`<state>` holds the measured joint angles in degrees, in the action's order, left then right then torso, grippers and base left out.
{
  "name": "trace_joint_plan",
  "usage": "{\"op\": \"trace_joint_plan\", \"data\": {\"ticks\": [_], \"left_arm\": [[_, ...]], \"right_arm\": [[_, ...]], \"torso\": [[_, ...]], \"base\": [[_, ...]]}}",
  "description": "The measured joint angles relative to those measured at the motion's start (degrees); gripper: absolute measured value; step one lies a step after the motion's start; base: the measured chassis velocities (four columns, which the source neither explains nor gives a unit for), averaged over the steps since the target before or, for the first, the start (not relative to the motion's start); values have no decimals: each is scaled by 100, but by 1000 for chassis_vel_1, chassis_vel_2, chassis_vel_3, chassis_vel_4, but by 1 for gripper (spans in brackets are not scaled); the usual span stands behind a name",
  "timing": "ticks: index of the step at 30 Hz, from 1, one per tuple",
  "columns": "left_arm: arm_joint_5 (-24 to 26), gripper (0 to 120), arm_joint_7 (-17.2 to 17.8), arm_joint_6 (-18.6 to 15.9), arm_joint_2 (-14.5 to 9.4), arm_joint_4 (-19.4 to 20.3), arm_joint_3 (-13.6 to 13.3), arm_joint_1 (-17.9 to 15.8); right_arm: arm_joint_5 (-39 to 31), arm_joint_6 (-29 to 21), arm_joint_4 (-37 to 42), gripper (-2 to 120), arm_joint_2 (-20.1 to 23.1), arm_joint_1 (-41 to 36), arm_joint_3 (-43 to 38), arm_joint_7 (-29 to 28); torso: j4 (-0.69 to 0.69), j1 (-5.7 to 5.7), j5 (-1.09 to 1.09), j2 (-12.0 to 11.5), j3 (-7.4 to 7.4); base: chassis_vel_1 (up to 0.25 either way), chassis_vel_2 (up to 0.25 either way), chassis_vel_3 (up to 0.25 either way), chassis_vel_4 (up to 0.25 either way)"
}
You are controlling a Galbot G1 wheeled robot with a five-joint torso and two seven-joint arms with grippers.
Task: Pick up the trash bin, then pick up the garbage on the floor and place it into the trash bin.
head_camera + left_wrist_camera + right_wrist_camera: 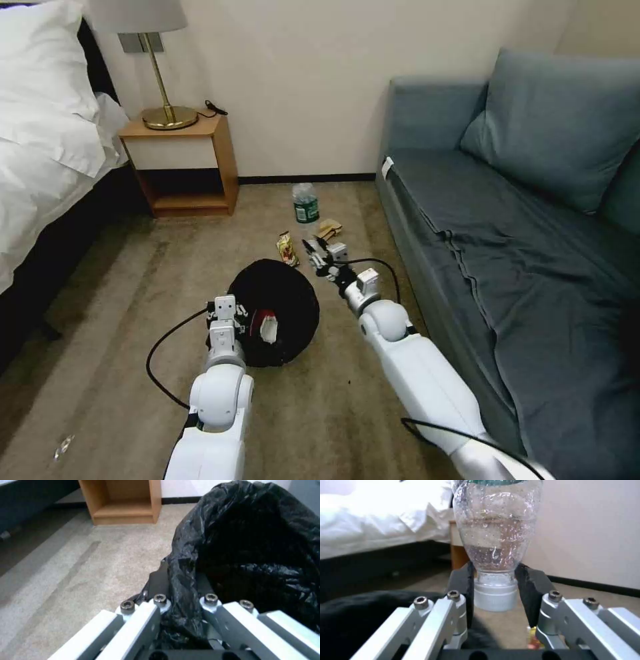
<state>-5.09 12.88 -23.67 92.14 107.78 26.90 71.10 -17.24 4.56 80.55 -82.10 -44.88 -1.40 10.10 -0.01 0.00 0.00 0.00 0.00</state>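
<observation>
left gripper (181,620) is clamping the trash bin (277,310) rim, holding its mouth near for drops | right gripper (495,587) is grasping the bottle (495,530) neck, cap toward it, beside the bin

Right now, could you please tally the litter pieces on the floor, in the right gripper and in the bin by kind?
clear bottle, in the right gripper: 1
brown-gold snack wrapper, on the floor: 1
crumpled tan paper, on the floor: 1
red-and-white wrapper, inside the trash bin: 1
Total: 4
</observation>
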Motion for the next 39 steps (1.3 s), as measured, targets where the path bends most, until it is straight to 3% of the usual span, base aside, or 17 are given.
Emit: {"op": "trace_joint_plan", "data": {"ticks": [12, 26, 39], "left_arm": [[151, 4, -1, -30, 0, -14, 30, -158], [231, 4, 5, -64, 0, 50, 3, -199], [191, 4, 3, -80, 0, 83, 42, -155]], "right_arm": [[195, -148, 639, 26, -125, -693, 328, -61], [799, 151, -147, 29, -369, -869, 314, 62], [875, 185, -94, 79, -304, -890, 267, 122]], "torso": [[0, 0, 0, 0, 0], [1, 0, 0, 0, 0], [1, 0, -1, 0, 0]], "base": [[0, 0, 0, 0], [0, 0, 0, 0], [0, 0, 0, 0]]}}
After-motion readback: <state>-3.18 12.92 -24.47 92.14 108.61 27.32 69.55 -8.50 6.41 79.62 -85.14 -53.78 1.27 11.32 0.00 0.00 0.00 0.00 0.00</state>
